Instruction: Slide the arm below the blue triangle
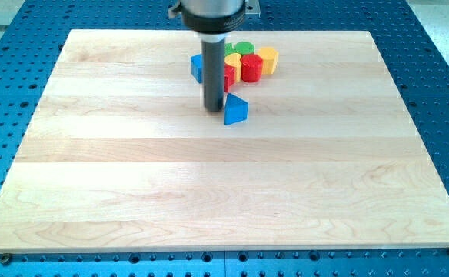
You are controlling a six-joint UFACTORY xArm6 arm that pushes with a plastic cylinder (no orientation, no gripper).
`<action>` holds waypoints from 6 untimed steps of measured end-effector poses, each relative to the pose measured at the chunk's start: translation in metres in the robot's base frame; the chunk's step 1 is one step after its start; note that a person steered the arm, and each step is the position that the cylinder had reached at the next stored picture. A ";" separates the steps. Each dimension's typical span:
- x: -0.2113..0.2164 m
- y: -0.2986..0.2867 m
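Note:
The blue triangle [236, 110] lies on the wooden board [224, 185] a little above the middle. My tip [214, 109] rests on the board right at the triangle's left side, touching or nearly touching it. The dark rod rises from there to the view's top and hides part of the block cluster behind it.
A cluster of blocks sits just above the triangle: a blue block [197, 67] left of the rod, a red block [229, 75], a red cylinder [251, 67], a yellow cylinder [267, 60], a green cylinder [244, 48] and a yellow block [233, 61]. A blue perforated table [440, 61] surrounds the board.

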State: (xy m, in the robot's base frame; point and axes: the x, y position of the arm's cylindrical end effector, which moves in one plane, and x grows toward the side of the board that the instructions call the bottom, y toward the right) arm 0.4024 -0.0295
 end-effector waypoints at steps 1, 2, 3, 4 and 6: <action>0.041 -0.007; 0.039 0.074; -0.006 0.096; 0.006 0.096; 0.046 0.024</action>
